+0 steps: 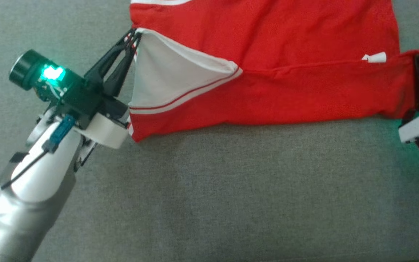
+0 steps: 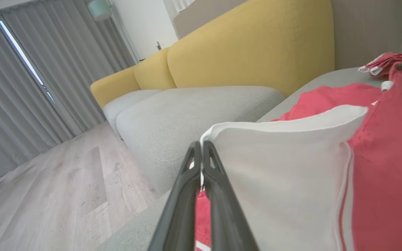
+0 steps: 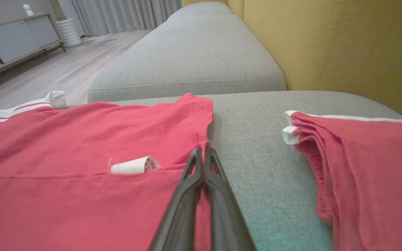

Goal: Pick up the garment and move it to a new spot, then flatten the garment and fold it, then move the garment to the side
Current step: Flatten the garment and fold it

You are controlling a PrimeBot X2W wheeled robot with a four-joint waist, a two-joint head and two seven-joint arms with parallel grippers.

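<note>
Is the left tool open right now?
No, the left tool is shut, its tips pinching the garment at its white sleeve.

We see a grey seat (image 1: 231, 203) across the lower half of the head view. In the left wrist view a yellow backrest (image 2: 257, 45) rises across the upper middle. Grey curtains (image 2: 47, 69) hang at the upper left with a bright slit between them, a pale green lamp (image 2: 99, 8) sits at the top edge, and a wooden floor (image 2: 65, 195) spreads over the lower left. In the right wrist view we find a cabinet (image 3: 16, 38) at the upper left, a white ribbed cylinder (image 3: 69, 32) just beside it, and a folded red pile (image 3: 372, 164) with white trim at the right, lying on the seat.
</note>
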